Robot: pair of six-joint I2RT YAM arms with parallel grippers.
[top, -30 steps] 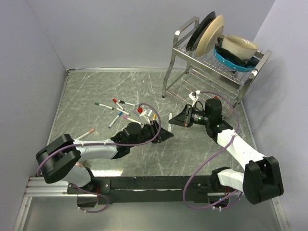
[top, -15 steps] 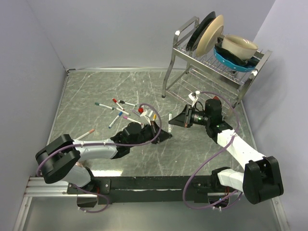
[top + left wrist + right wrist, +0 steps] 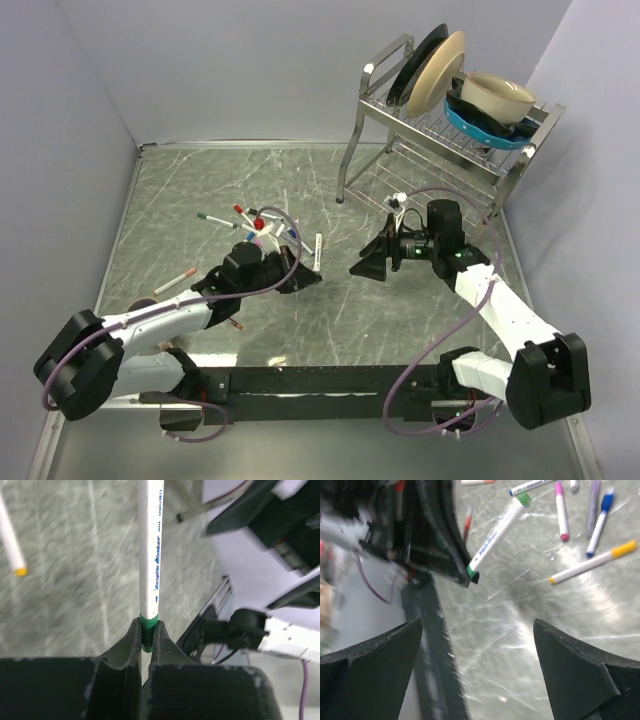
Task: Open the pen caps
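Note:
My left gripper [image 3: 306, 277] [image 3: 148, 625] is shut on the green tail end of a white-barrelled green pen [image 3: 150, 550] [image 3: 318, 247] [image 3: 495, 532]. The pen points away from the fingers, and its far end is also green [image 3: 522, 499]; I cannot tell if that is a cap. To its right my right gripper [image 3: 365, 265] [image 3: 477, 625] stands wide open over bare table, holding nothing. Other pens lie in a cluster [image 3: 245, 222] behind the left gripper, with pen caps still on them: yellow [image 3: 624, 548], blue [image 3: 606, 501] and pink [image 3: 559, 489].
A metal dish rack [image 3: 440, 140] with plates and bowls stands at the back right. One pink-tipped pen [image 3: 177, 278] lies alone at the left. An orange-tipped pen [image 3: 11, 540] lies near the left gripper. Grey walls close in the table.
The right gripper has opened and let go of the pen's middle. The left arm has pulled back to the left, carrying the pen away from the right gripper.

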